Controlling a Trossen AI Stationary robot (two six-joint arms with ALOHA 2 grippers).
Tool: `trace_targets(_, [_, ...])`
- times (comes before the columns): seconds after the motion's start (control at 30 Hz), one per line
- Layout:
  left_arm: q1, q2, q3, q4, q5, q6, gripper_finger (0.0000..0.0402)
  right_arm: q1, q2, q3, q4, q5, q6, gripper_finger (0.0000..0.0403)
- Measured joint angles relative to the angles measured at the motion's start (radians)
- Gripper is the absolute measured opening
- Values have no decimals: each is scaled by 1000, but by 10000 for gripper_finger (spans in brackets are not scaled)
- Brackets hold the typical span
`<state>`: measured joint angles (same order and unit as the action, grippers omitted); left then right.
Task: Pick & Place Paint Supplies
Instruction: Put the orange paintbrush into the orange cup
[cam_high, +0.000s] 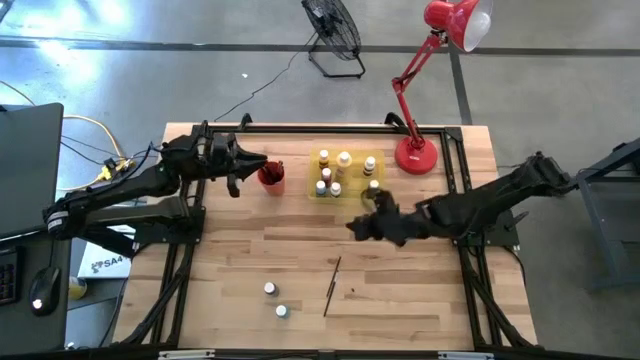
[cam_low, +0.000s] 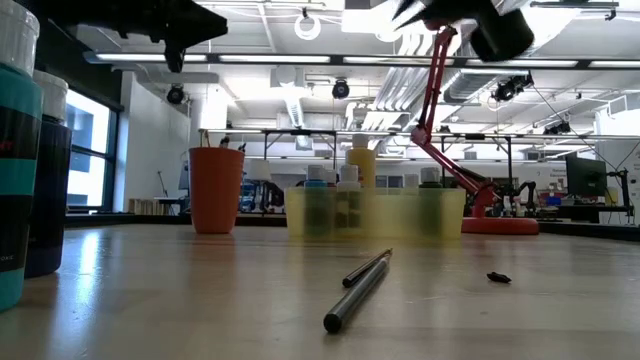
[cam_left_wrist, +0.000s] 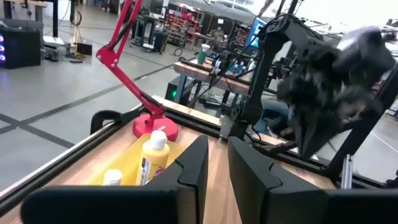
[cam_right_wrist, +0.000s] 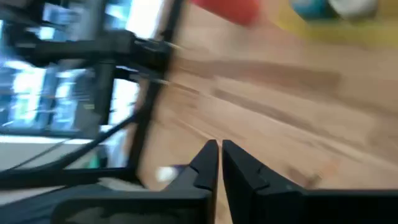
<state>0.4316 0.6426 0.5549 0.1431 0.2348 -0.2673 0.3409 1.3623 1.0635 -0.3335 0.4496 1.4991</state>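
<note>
**Most bottles trayed; two bottles and two brushes left on the table**

Seven or so small bottles (cam_high: 345, 160) are seen standing in the yellow tray (cam_high: 313, 193), which lies at about twelve o'clock from the table's centre, with the red cup (cam_high: 271, 175) just beside it toward nine o'clock. That part of the task is judged done. Two loose white-capped bottles (cam_high: 275, 300) remain near the table's front edge at about seven o'clock, and two thin dark paintbrushes lie flat at about six o'clock, well apart from the tray. These four are judged still to be placed.

The left gripper (cam_high: 262, 163) is held above the table just at nine o'clock of the red cup; in its wrist view its fingers stand nearly closed with a narrow gap, and nothing is seen between them. The right gripper (cam_high: 358, 226) hangs at about five o'clock of the tray, its fingers closed on nothing.

Some brushes already stand in the red cup. The exact bottle count in the tray is hard to make out, since they crowd together. A small dark scrap (cam_low: 498, 277) on the wood cannot be identified. The right wrist view is smeared by motion.
</note>
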Motion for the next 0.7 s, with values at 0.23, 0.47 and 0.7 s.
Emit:
trace_targets(0.23, [0,1,1,-1,1,0,56,4,185,0,39,-80,124,8])
trace_targets(0.47, [0,1,1,0,3,-3,56,-37,298,0,327,-332,-24,9])
trace_targets(0.7, [0,1,1,-7,3,-26,56,-54,328,0,513,-323,-97,5])
